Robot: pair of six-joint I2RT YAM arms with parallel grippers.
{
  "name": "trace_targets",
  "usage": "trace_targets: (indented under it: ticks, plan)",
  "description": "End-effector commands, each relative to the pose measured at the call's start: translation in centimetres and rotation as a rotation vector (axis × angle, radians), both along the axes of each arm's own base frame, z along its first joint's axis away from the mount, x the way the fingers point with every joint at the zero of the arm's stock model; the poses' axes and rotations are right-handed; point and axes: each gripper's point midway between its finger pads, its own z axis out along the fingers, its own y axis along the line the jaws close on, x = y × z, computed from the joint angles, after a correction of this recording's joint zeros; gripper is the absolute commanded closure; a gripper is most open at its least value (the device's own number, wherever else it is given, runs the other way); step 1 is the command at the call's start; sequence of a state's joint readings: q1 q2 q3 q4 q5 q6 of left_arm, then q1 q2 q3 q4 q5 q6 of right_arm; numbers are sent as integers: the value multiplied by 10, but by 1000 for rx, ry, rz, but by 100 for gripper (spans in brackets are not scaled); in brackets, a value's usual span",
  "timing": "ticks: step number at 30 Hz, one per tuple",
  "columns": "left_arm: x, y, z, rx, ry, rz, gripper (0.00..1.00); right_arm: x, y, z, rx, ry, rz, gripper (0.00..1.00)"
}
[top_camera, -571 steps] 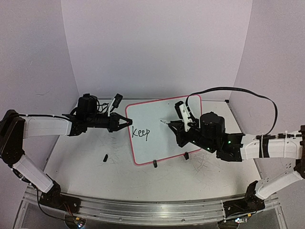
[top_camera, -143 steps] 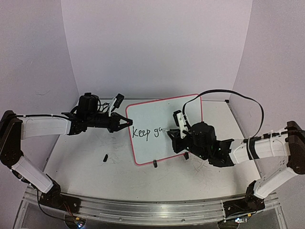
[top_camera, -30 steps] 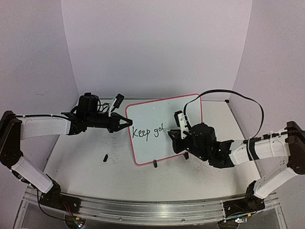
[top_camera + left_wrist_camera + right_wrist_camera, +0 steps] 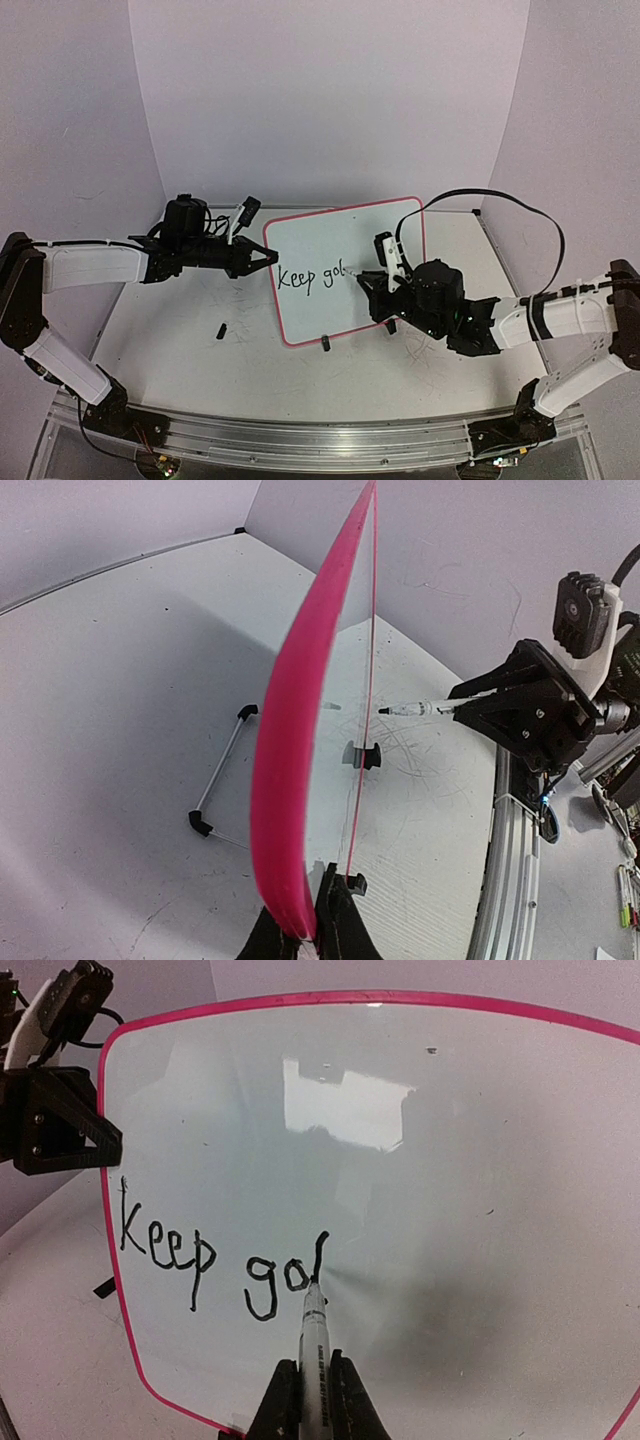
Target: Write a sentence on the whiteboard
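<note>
The whiteboard (image 4: 340,250) with a pink-red border stands tilted on the table on two black clip feet. Black handwriting on it (image 4: 215,1260) reads "Keep gol". My left gripper (image 4: 268,256) is shut on the board's left edge (image 4: 290,770). My right gripper (image 4: 372,285) is shut on a white marker (image 4: 313,1355), whose black tip is just off the board at the foot of the "l". In the left wrist view the marker (image 4: 415,709) points at the board's face from the right.
A loose black clip (image 4: 220,329) lies on the table left of the board. A thin metal rod with black ends (image 4: 222,770) lies behind the board. The aluminium rail (image 4: 300,440) runs along the near edge.
Over the earlier frames the writing grew from "Keep" to "Keep go". In the last second an "l" stroke was added and the right gripper shifted slightly right. The left arm has not moved.
</note>
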State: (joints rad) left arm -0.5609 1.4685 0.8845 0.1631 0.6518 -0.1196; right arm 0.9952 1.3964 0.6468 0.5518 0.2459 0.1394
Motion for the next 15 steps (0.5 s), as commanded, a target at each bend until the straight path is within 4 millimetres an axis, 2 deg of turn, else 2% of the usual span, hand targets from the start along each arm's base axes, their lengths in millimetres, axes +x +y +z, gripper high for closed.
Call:
trace_targets:
  ticks: [1, 15]
  plan:
    - [25, 15, 9, 67, -131, 112, 100, 9, 5, 14, 32, -23, -21, 100]
    - [25, 15, 10, 67, -133, 112, 100, 14, 3, 3, 1, -2, -54, 100]
